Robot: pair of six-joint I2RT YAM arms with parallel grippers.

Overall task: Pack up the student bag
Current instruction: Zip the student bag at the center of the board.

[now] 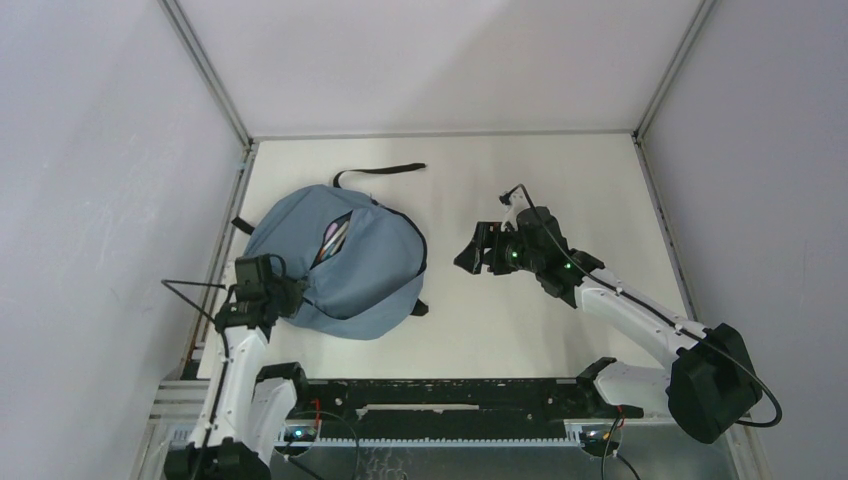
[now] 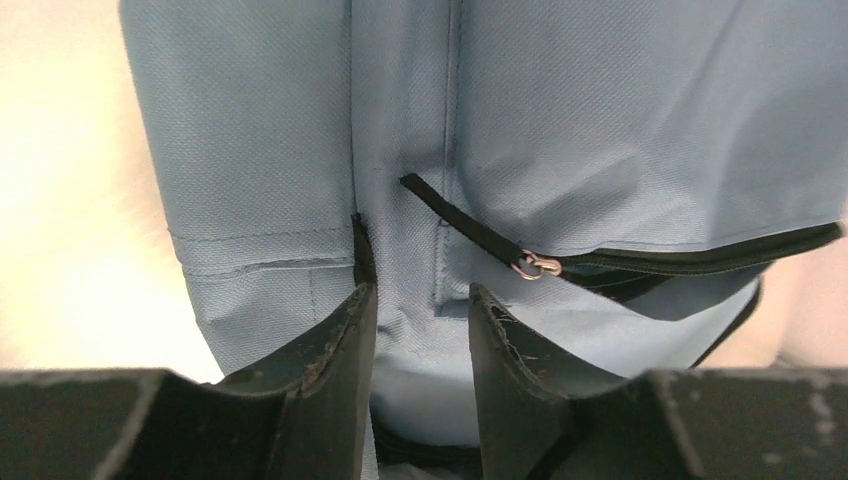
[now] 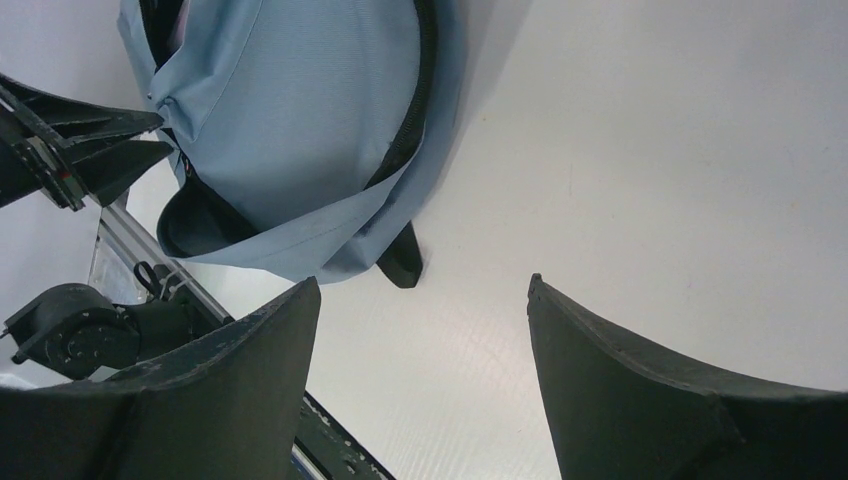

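Packing of the student bag (image 1: 345, 265), apparently at the closing-up stage. Slumped flat on the table (image 1: 520, 330), with the main zip agape across the top panel and striped, coloured contents (image 1: 335, 238) peeking through the slit.

At the bag's near-left rim, the left gripper (image 2: 420, 295), jaws set at a slim gap astride a strip of blue cloth, with no telling of an actual pinch. Just beyond those fingertips and slightly right, the metal zipper pull (image 2: 535, 266) at the end of a black zip line.

Well right of the bag, over bare tabletop, the right gripper (image 3: 425, 285), spread wide and holding nothing.

Likely next: a firm hold on the rim cloth for tension. Then a reach from the bag's right side for the pull, calling for a small, precise nip on a slippery tab.
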